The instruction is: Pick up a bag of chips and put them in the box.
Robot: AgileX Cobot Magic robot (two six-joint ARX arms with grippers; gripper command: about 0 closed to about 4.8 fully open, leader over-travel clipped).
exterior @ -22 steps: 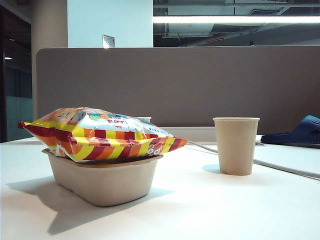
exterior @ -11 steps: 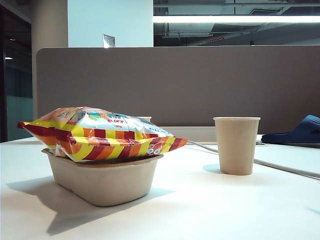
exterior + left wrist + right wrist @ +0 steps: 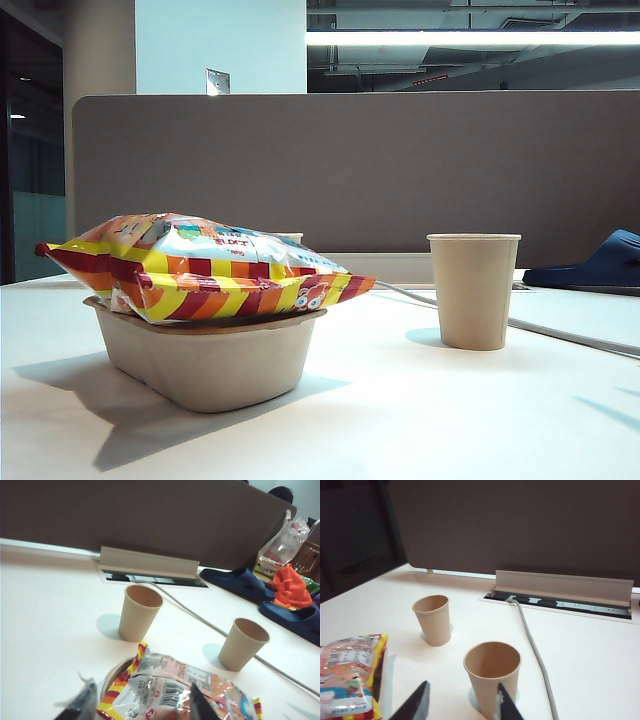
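Observation:
The bag of chips [image 3: 200, 268], glossy with red, orange and yellow striped edges, lies flat across the rim of the beige box [image 3: 205, 360] and overhangs both ends. Neither gripper shows in the exterior view. In the left wrist view my left gripper [image 3: 142, 689] is open above the bag of chips [image 3: 180, 690], with the box rim [image 3: 111, 676] peeking out beside it; its fingers do not touch the bag. My right gripper [image 3: 462, 686] is open near a paper cup, the bag of chips [image 3: 347, 672] off to one side of it.
A tan paper cup [image 3: 472, 290] stands right of the box; another cup's rim [image 3: 290, 238] peeks out behind the bag. A grey cable [image 3: 560, 335] crosses the table at the right, near a blue slipper [image 3: 595, 265]. A brown divider panel [image 3: 350, 170] closes the back.
Bag, box and cup have stayed where they were. A faint shadow has appeared on the table at the lower right.

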